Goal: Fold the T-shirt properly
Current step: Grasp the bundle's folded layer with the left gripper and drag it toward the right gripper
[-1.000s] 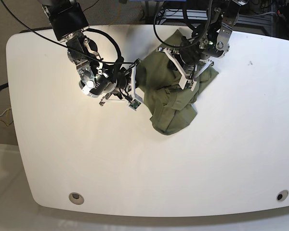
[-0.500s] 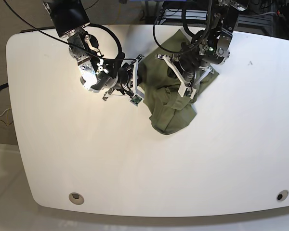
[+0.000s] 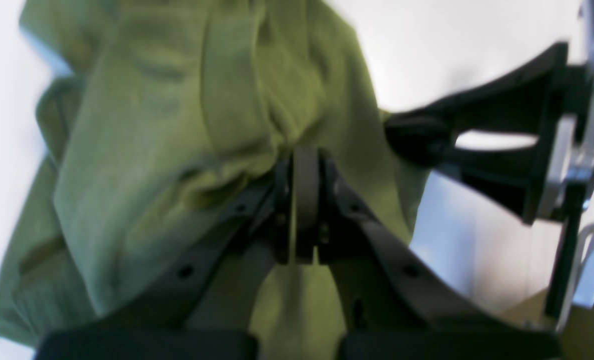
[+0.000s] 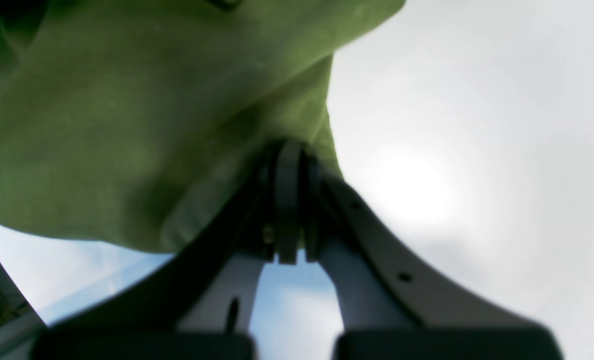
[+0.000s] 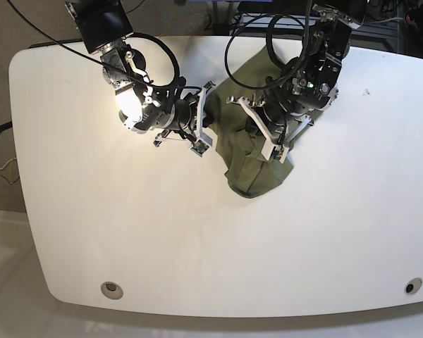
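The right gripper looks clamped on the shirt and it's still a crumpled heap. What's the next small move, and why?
Probably grip the T-shirt with the left gripper too, then draw the arms apart. The left gripper is shut but empty, and the right gripper is shut on the T-shirt, which hangs bunched and creased over the table. Holding and spreading two points should open the cloth flat enough to fold.

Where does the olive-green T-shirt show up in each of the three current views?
Base: the T-shirt lies bunched on the white table, upper centre, between both arms.
Left wrist: it fills the left and centre, beneath the empty left gripper.
Right wrist: it covers the upper left, pinched in the right gripper.
Shared landmark: the white table.
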`<state>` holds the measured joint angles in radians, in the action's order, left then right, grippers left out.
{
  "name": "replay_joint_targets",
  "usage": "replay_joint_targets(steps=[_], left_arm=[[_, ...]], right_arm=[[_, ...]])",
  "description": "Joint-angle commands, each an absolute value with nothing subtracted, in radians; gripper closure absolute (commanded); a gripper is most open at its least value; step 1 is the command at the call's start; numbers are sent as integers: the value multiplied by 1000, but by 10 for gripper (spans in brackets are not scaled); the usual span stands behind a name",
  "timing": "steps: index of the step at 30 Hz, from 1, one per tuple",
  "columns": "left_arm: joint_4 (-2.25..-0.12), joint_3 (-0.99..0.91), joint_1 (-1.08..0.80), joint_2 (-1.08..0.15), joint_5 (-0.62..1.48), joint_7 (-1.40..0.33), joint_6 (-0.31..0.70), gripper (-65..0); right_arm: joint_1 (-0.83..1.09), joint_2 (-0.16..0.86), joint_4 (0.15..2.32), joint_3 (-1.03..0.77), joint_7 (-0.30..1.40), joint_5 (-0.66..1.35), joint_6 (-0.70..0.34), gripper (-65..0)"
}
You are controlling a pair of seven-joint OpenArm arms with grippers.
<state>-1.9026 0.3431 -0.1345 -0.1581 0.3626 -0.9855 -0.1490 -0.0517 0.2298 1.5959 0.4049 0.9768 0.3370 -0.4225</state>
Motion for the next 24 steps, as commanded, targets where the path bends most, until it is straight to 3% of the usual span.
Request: replay_joint_targets(steps=[1,10,24], left_arm=[[-1902,343,-125,-156,366,-954,-147,0],[-1767,343,-127,-154,371,-894,-145,0],[-1721,407,-127,-162,364,-805,-145,0]], right_arm=[[-47,234,1593,407,1015,321,-426,0],[-38,234,1593,407,1015,321,-426,0],[-38,232,1593,407,1015,321,-426,0]])
